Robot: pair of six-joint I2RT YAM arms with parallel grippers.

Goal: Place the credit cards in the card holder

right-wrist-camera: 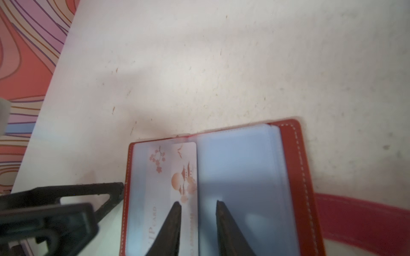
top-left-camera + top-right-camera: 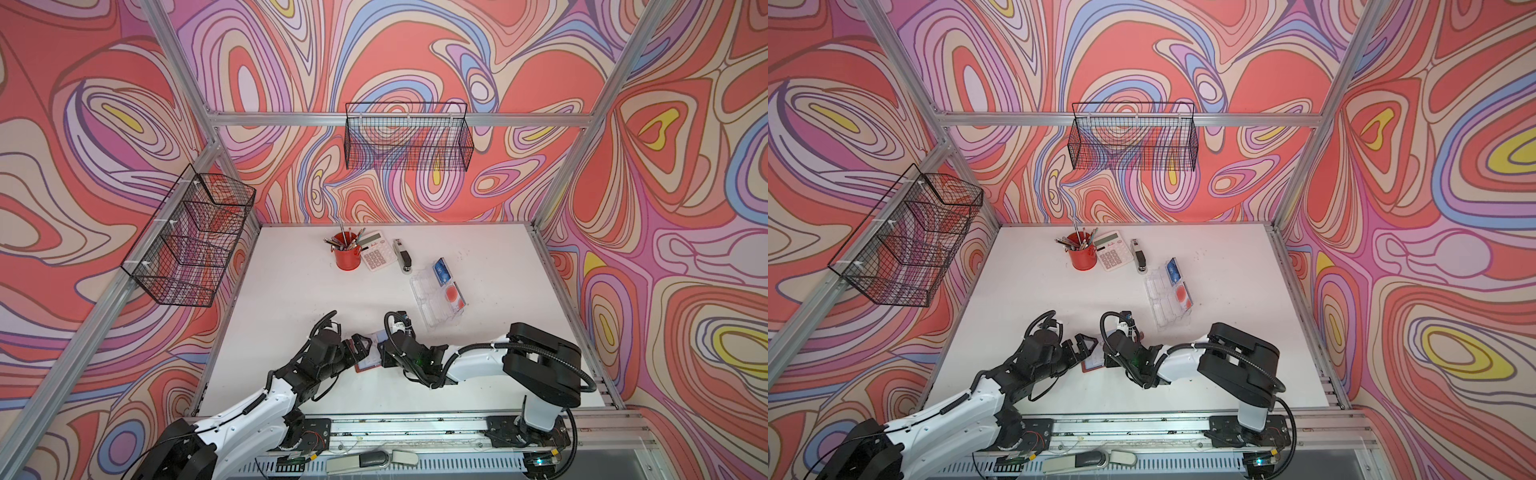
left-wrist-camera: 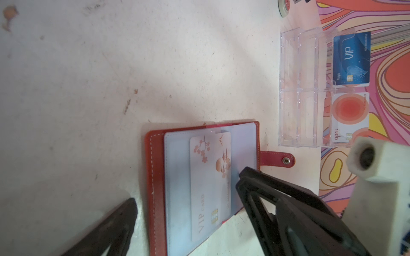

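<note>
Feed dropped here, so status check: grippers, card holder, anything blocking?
Left gripper open, one finger on the open card holder. Right gripper open above the pale card, partway in a sleeve. Blue card, red-circle card in clear tray. Nothing blocking.

Both top views look steeply down from high above the near edge of the table (image 2: 299,299) and take in all of it. Set side by side, they nearly coincide. The left wrist camera sits just behind the left pincer (image 2: 365,347), close to the table, and faces out past its tips. The right wrist camera looks likewise past the right pincer (image 1: 198,202). Both wrist views share the open card holder (image 3: 158,177), which lies at the pincers' tips.
</note>
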